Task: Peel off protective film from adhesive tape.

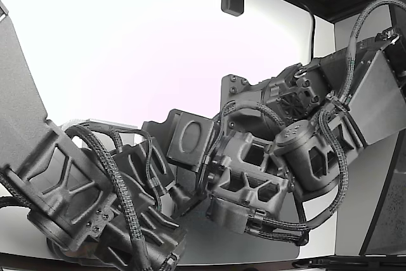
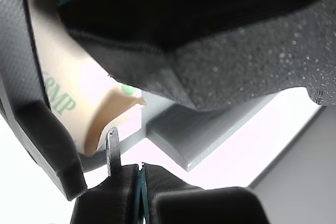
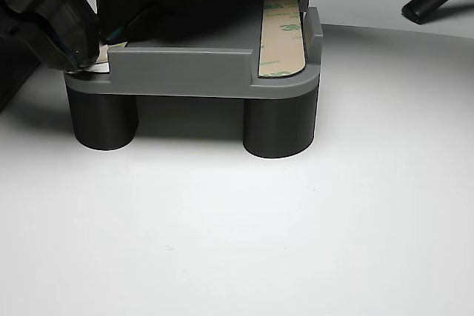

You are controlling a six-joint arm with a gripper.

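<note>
In the wrist view the jaws (image 2: 126,145) fill most of the picture: dark textured bodies close over a tan tape (image 2: 65,95) with green print, whose lifted film (image 2: 107,111) curls just beside a thin metal tip (image 2: 112,148). Whether the jaws are spread or pinching the film cannot be told here. Beyond the tip a grey ledge of the jig (image 2: 194,140) runs away from the jaws.

The other view shows what the wrist view lacks: the whole grey jig (image 3: 185,72) on two dark round feet (image 3: 278,123) on a white surface (image 3: 237,227), and a second tape strip (image 3: 283,42) lying flat at the jig's end far from the jaws.

The exterior view shows only two black arms (image 1: 266,163) crowded together; the tape is hidden.
</note>
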